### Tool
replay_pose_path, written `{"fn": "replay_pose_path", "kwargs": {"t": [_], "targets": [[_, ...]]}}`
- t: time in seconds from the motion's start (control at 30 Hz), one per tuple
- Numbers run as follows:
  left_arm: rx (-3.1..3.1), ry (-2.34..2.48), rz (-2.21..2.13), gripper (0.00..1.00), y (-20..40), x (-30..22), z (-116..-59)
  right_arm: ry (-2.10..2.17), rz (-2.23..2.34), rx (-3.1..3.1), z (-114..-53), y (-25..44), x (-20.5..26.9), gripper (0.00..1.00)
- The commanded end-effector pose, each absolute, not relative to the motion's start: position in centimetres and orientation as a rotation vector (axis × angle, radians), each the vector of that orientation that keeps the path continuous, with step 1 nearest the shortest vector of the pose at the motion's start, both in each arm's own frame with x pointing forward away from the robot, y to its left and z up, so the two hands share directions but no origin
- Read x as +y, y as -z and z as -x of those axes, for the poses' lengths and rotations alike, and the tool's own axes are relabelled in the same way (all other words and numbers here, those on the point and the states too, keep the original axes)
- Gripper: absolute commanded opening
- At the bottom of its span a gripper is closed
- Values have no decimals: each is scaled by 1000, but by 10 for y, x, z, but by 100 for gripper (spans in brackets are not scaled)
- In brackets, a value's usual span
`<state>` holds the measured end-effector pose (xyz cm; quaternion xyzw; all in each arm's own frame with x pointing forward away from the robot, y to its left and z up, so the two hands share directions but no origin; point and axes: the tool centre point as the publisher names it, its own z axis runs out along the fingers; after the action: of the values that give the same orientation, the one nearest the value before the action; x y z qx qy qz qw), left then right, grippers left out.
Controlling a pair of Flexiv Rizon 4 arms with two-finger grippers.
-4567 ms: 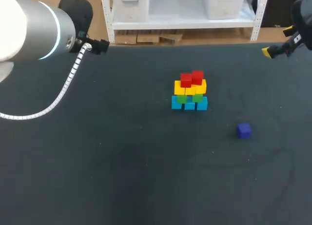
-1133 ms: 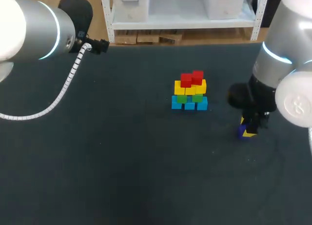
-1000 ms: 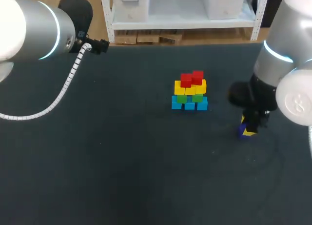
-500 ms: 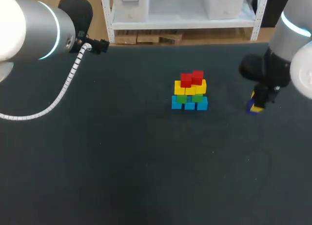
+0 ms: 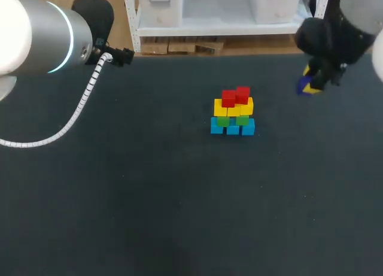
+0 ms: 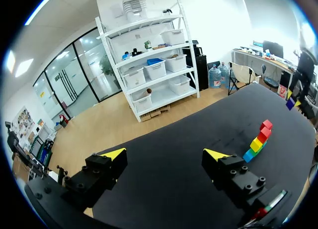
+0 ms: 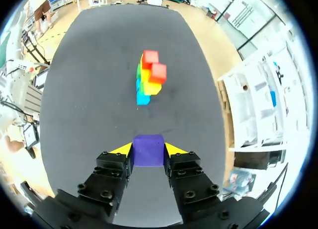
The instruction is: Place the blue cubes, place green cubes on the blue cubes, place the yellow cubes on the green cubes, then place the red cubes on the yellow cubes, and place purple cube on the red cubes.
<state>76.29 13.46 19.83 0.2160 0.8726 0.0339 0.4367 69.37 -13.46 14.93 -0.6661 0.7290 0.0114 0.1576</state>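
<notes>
The stack point(image 5: 233, 111) is built up to the red cubes point(image 5: 235, 97). Only the purple cube point(image 5: 305, 84) is left to place. The right gripper point(image 7: 148, 149) clasps it, at two o'clock from the stack. The left gripper point(image 6: 166, 153) stands spread and empty.

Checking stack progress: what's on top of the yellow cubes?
Two red cubes sit on the yellow cubes. Nothing lies on the red ones; the purple cube is in the right gripper, away from the stack. The yellow tops beneath them are hidden.
</notes>
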Motion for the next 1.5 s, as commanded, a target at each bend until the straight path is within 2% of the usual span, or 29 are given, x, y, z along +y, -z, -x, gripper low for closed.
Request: {"fn": "replay_pose_path", "kwargs": {"t": [0.03, 0.67, 1.5], "targets": [[2171, -79, -542, 100, -199, 136, -764, -24, 1958, 2067, -711, -164, -116, 0], [2171, -79, -542, 100, -199, 136, -764, -65, 2183, 1849, -731, -182, -41, 0], [2171, -79, -542, 100, -199, 136, -764, -108, 2394, 1817, -707, -148, 0, 0]]}}
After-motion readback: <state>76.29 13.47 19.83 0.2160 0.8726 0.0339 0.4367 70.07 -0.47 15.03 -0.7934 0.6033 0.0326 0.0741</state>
